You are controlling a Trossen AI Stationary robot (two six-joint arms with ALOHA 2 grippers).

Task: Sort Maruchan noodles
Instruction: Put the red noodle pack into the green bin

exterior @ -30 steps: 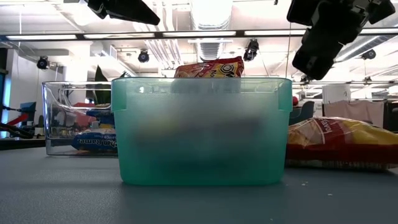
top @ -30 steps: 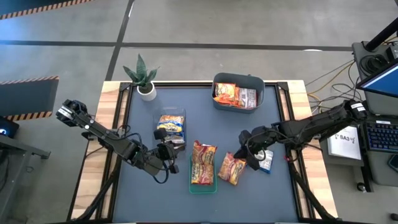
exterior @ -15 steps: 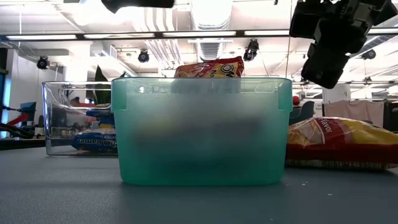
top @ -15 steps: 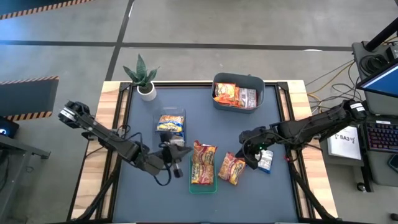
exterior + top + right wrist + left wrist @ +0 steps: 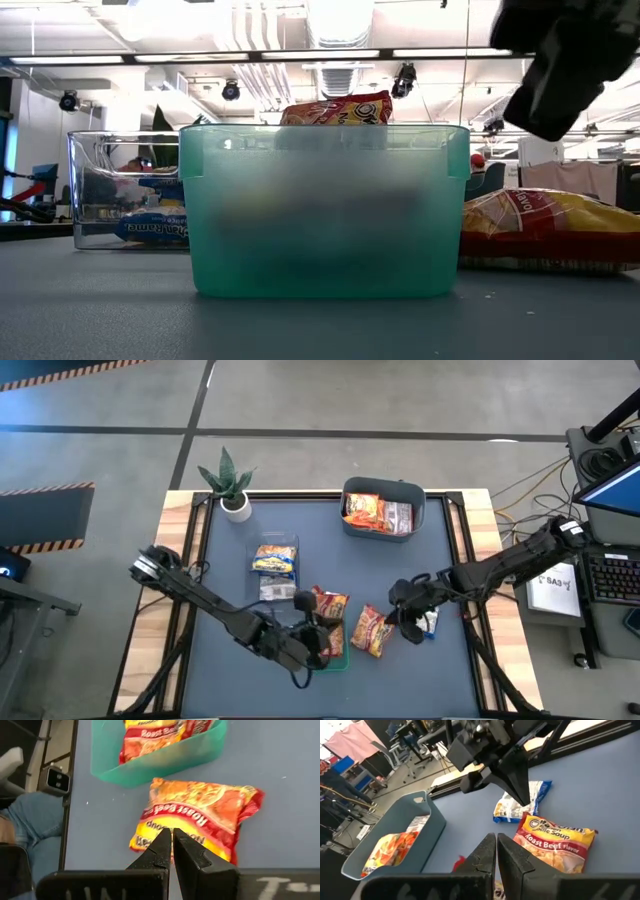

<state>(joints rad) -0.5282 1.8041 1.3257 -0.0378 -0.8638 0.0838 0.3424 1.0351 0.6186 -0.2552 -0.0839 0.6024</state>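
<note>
You had the right gripper [image 5: 171, 836] closed and empty close to the loose orange roast beef packet [image 5: 197, 817] beside the green tray [image 5: 165, 757], probably lining up a pick, so next you needed its fingers opened and lowered.

Two slim black jointed arms with black cables, ending in tapered black wedge-shaped jaws.

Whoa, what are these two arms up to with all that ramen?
They are sorting noodle packets into bins. The left tool is shut and empty over the green bin, which holds a red packet. The right tool, also shut and empty, hovers between a loose red packet and a blue packet on the table.
</note>
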